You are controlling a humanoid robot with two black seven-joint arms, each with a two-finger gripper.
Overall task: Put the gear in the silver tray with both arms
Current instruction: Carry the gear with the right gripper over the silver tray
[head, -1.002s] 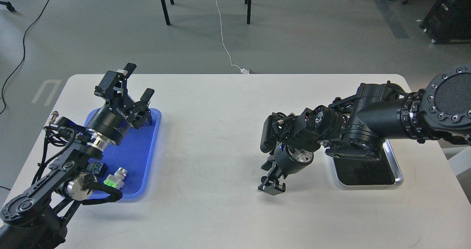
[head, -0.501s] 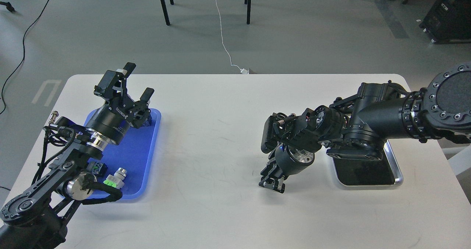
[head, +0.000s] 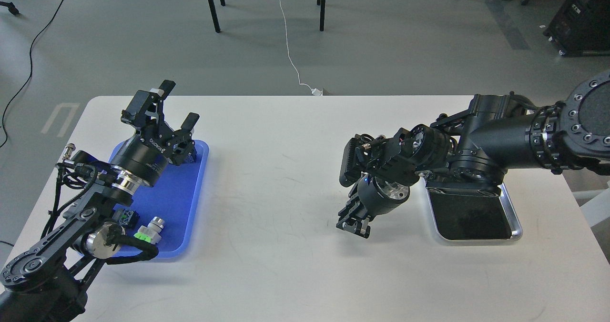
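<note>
Right gripper [head: 353,226]: finger state cannot be told, seen end-on and dark; over the last second it has risen slightly and drawn toward the silver tray [head: 511,206]. Gear not discernible, possibly in its grasp. Left gripper [head: 174,105]: fingers spread, unmoved above the blue tray [head: 190,198]. Judgement: transfer to the tray is beginning.

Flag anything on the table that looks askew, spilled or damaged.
Nothing stands out. The shiny rectangular silver tray sits flat at the right, partly under the right arm; the blue plastic tray lies flat at the left with small parts resting inside. No spills or damage visible.
</note>
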